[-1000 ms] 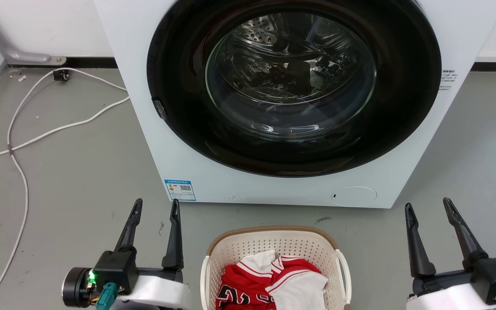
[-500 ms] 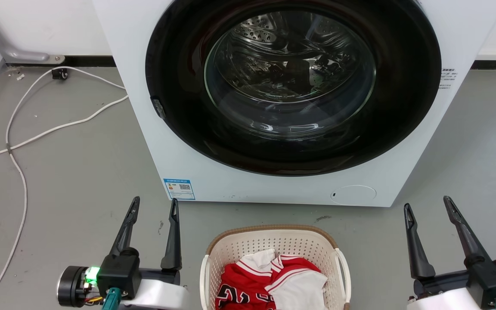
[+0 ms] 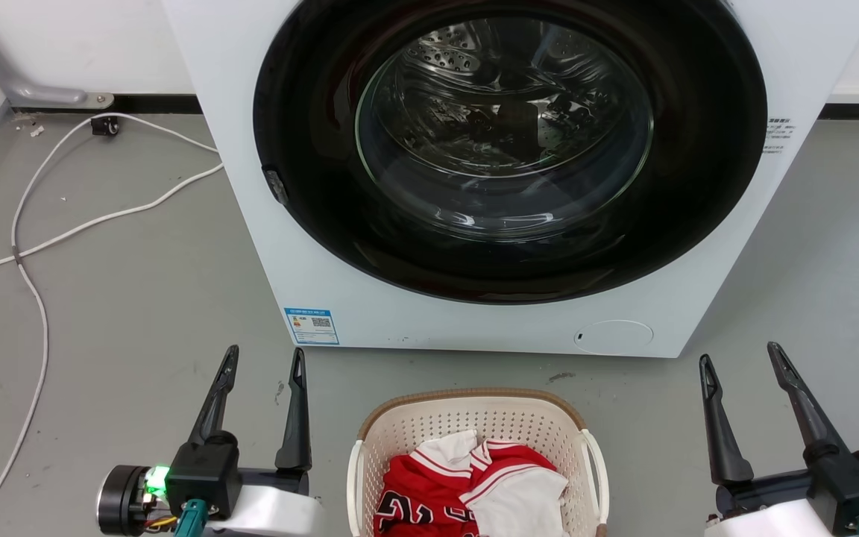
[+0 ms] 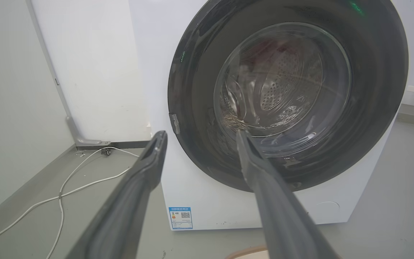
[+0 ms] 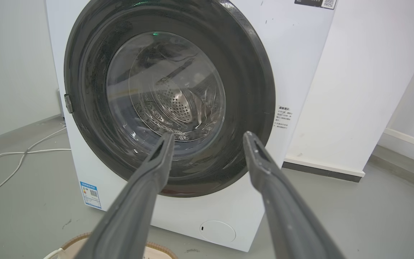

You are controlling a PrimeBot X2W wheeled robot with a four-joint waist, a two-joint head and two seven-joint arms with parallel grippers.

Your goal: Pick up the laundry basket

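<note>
1. The cream-white perforated plastic laundry basket (image 3: 429, 426) with a brown woven-look rim stood on the grey floor (image 3: 139, 298), near the white front-loading washer (image 3: 429, 321).
2. The left gripper (image 3: 265, 352) and right gripper (image 3: 739, 352) flanked it without touching it; their jaws were spread and held nothing.
3. It held red-and-white garments (image 3: 429, 496), so it was probably light. The walls looked stiff, though they might flex.
4. Recommended hold: the white side handles (image 3: 352, 481), one per gripper, raised evenly.

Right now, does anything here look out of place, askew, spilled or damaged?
Nothing looks damaged or spilled. A loose white cable trails across the floor left of the washer, and red-and-white clothes lie bunched in the laundry basket, which stands upright.
</note>
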